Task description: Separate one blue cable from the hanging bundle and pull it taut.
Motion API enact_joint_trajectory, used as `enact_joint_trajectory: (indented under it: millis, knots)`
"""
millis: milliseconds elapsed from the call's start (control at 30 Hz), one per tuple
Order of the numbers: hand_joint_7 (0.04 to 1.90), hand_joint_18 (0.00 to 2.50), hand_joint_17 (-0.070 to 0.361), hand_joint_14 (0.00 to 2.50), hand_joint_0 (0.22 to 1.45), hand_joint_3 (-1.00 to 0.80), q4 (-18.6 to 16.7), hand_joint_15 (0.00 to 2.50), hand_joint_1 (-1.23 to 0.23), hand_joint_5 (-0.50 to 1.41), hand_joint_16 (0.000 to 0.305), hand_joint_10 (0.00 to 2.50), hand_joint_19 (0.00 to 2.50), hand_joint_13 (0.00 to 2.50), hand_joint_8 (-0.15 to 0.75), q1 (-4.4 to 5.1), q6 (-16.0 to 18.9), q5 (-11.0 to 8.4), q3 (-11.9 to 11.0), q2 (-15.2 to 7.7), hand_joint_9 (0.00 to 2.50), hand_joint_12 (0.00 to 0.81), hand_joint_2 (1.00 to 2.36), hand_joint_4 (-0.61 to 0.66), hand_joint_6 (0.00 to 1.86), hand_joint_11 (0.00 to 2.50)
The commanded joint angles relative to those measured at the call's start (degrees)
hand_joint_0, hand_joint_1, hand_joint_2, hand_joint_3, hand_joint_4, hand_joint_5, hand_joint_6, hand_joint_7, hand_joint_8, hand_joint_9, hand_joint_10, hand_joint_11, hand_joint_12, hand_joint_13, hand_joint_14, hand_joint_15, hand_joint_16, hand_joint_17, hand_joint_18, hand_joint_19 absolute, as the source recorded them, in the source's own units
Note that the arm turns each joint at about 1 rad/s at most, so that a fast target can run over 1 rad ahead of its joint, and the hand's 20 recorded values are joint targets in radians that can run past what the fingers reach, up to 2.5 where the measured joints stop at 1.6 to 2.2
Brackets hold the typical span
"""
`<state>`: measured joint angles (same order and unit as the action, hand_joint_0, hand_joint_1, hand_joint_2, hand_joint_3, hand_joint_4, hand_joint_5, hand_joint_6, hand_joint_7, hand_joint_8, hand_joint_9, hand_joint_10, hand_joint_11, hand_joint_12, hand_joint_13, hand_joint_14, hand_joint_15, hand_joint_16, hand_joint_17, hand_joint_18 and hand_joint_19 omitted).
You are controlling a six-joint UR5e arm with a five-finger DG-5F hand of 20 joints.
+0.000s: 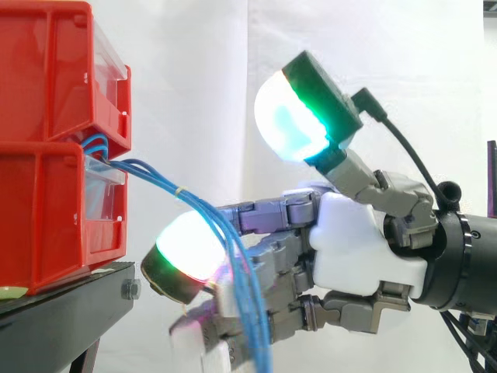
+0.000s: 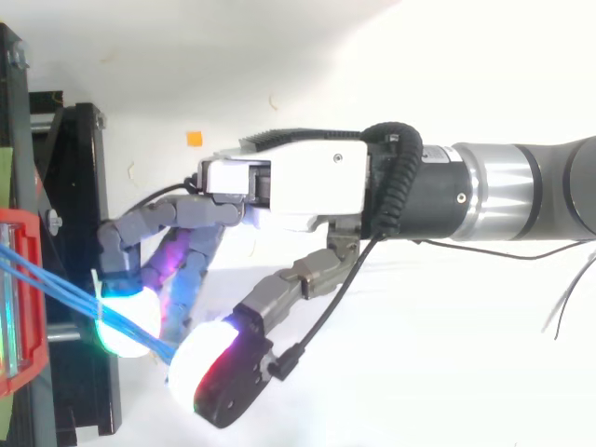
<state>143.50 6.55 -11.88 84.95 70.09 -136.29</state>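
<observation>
A bundle of thin blue cables (image 1: 155, 172) comes out between the two stacked red bins (image 1: 46, 85) and droops to the right, then hangs straight down. A pale tie (image 1: 179, 190) binds the strands near the bend. My hand (image 1: 349, 241) reaches in from the right, its fingers stretched toward the bins with the hanging strands lying across them. One glowing fingertip (image 1: 186, 247) sits just left of the bundle; the thumb's pad (image 1: 291, 116) stands high above, well apart. From above, the cables (image 2: 47, 275) run from the bin over a fingertip (image 2: 126, 321). No strand is pinched.
The red bins rest on a black stand (image 1: 70, 307) at the left, its edge close below the fingertips. A white curtain hangs behind. In the top view a small orange square (image 2: 194, 139) lies on the white floor near the hand (image 2: 298, 182).
</observation>
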Motion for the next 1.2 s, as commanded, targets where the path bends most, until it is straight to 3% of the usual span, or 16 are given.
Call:
enact_joint_trajectory:
  millis: [0,200,667,1000,1167]
  knots:
    - [1.3,0.77,0.16,0.01,0.42,-0.5,1.08,0.34,-0.64,0.09,0.071,0.01,0.36,0.91,0.164,0.21,1.77,0.13,-0.04,-0.03,1.37,0.284,1.0,0.17,0.5,0.17]
    - [1.27,0.85,0.144,0.01,0.47,-0.5,1.16,0.34,-0.74,0.12,0.064,0.0,0.38,1.09,0.121,0.3,2.74,0.13,-0.04,-0.03,1.64,0.239,1.0,0.14,0.5,0.13]
    - [1.26,0.86,0.128,0.02,0.54,-0.5,1.6,0.37,-0.76,0.13,0.057,0.01,0.42,1.15,0.107,0.3,2.74,0.3,-0.04,-0.03,1.72,0.216,1.0,0.13,0.5,0.16]
    - [1.26,0.95,0.15,0.01,0.43,-0.5,1.69,0.32,-0.51,0.14,0.066,0.0,0.37,1.23,0.128,0.39,3.79,0.3,-0.04,-0.03,1.79,0.245,1.0,0.13,0.5,0.05]
    - [1.26,0.84,0.124,0.02,0.55,-0.5,2.39,0.36,-0.46,0.14,0.055,0.0,0.43,1.18,0.097,0.3,7.49,0.22,-0.04,-0.03,1.75,0.22,1.0,0.1,0.5,0.1]
